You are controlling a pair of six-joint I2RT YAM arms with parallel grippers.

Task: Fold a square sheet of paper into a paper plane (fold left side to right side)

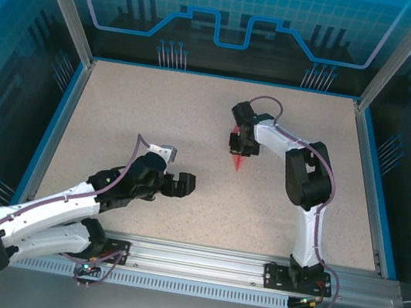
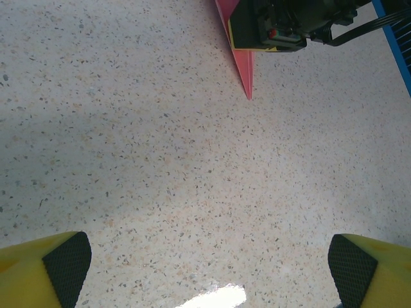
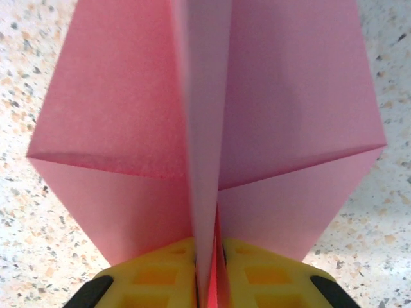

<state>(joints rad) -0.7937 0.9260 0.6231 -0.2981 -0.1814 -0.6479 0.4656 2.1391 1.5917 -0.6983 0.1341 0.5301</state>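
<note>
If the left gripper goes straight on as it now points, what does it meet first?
Probably the paper plane, held by the right gripper; before it lies bare tabletop. Depth is unclear.

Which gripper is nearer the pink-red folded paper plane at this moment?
Right. The right gripper is pinched on the raised centre fold of the pink-red folded paper plane; the left gripper sits open, apart from it, off to its near left.
</note>
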